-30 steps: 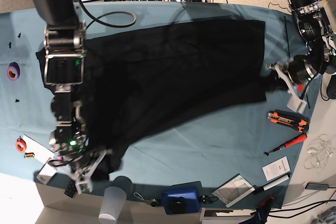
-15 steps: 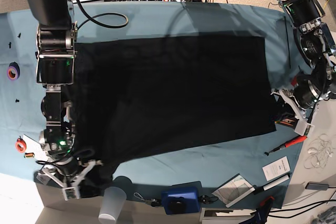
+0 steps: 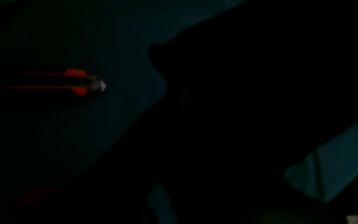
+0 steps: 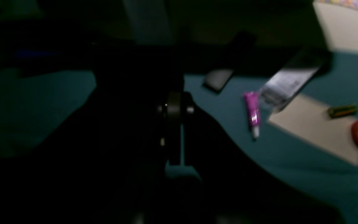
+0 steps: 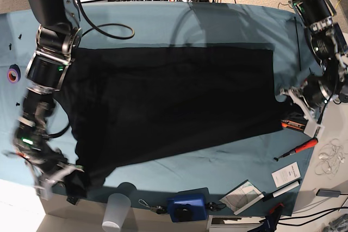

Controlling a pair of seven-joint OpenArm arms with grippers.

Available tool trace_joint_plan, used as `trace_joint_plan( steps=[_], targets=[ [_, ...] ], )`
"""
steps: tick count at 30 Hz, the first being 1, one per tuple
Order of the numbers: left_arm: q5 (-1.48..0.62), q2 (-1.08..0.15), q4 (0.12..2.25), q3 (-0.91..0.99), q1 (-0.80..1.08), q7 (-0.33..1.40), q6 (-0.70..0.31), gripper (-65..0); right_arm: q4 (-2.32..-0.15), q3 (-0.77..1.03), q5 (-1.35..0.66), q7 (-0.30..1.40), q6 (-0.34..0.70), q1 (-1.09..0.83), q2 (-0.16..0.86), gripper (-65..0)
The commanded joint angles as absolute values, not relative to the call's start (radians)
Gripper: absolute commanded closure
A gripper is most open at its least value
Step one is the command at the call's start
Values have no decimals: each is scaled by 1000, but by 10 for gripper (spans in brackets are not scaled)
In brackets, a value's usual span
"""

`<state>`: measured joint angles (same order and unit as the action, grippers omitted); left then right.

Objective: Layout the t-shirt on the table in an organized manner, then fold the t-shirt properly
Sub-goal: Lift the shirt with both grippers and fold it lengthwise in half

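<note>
The black t-shirt [image 5: 174, 99] lies spread wide across the teal table [image 5: 228, 25], plain side up, with no print or tag showing. My left gripper [image 5: 289, 99] is at the shirt's right edge and looks shut on the fabric. Its wrist view is very dark, with black cloth [image 3: 244, 102] filling the middle and right. My right gripper [image 5: 64, 173] is at the front left corner of the shirt, shut on bunched cloth there. In the right wrist view a gripper finger [image 4: 174, 130] stands amid black cloth [image 4: 104, 149].
An orange utility knife [image 5: 296, 125] [image 3: 79, 82] and a red screwdriver [image 5: 299, 148] lie by the left gripper. A clear cup [image 5: 117, 210], a blue box [image 5: 187, 207], papers [image 5: 285, 175] and tape rolls [image 5: 13, 73] [image 5: 20, 150] line the edges. A purple tube [image 4: 252, 113] lies near the right gripper.
The shirt has been drawn flatter and wider, and its far edge has slid toward the front. My right arm swung left and outward with its corner. My left gripper shifted slightly.
</note>
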<state>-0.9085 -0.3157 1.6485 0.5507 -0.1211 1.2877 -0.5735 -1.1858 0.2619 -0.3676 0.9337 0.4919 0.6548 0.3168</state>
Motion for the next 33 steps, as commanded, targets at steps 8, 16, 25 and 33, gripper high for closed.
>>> trace_joint_plan(
  steps=[8,16,25,33],
  targets=[
    [-1059,-332,1671,609,-33,1328,-582,0,-1389,369,-522,1095,562,554,333,0],
    [-1065,-332,1690,628,3,1360,-597,0,-1660,369,-519,1127,559,320,333,0],
    [-1044,-330,1685,624,46,1369,-604,0,-1674,369,-300,1029,510,159,332,0],
    [-950,-321,1680,624,67,1314,-604,0,-1674,369,-265,997,483,93,332,0]
  ],
)
